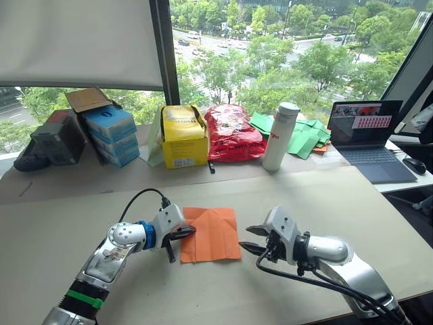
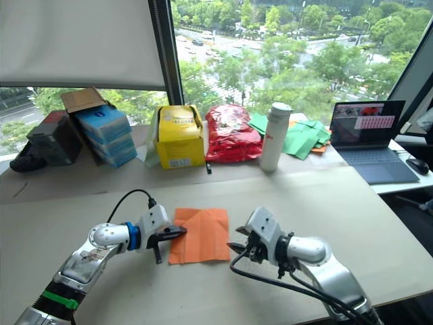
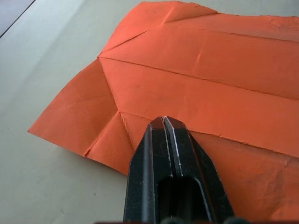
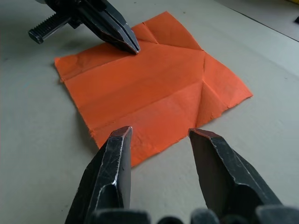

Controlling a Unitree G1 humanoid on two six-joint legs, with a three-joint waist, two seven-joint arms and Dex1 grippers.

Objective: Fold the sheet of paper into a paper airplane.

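Note:
The sheet of paper, bright orange with crease lines, lies opened flat on the tan table; a paper airplane is out of view. My left gripper is shut, its joined fingertips resting on top of the sheet near its left edge. My right gripper stands open just off the sheet's right edge, low over the table. In the right wrist view its two fingers straddle the nearest edge of the sheet without touching it.
Along the back of the table stand blue boxes, a yellow box, a crinkled red bag, a white bottle, green papers and a laptop. A black cable loops above my left wrist.

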